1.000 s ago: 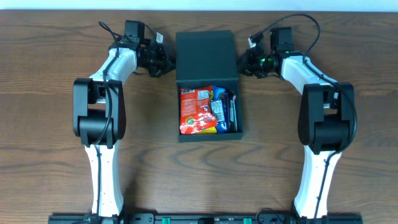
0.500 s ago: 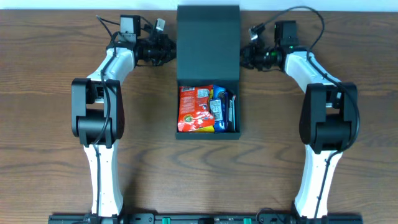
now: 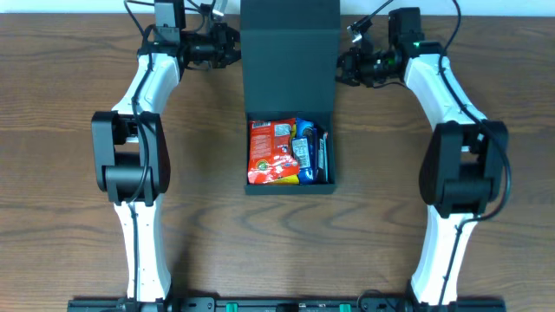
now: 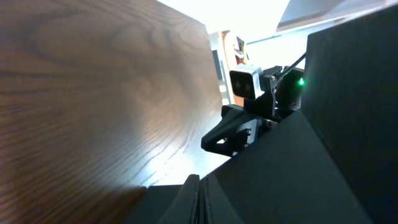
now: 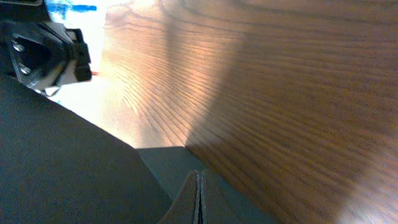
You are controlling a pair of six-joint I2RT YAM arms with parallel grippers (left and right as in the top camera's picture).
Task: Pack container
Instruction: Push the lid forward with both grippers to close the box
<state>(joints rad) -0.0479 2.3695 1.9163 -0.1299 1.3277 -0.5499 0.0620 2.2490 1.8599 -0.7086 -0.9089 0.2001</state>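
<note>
The dark teal container (image 3: 290, 187) stands open at the table's middle. It holds a red snack packet (image 3: 271, 152) and blue packets (image 3: 309, 149). Its flap lid (image 3: 290, 61) is raised behind the box. My left gripper (image 3: 232, 48) is shut and pushes the lid up from behind at its left side, and my right gripper (image 3: 342, 66) does the same at its right side. In the left wrist view the closed fingers (image 4: 199, 202) lie against the dark lid (image 4: 348, 124). In the right wrist view the closed fingers (image 5: 199, 199) lie beside the lid (image 5: 62, 162).
The wooden table (image 3: 78, 191) lies on both sides of the box. The table's far edge and a white wall strip (image 3: 69, 7) are just behind the grippers. The right arm's camera (image 4: 245, 81) shows in the left wrist view.
Both grippers have moved toward the table's far edge and upward with the lid. The lid has swung up and looks taller and larger from overhead. The box and packets have not moved.
</note>
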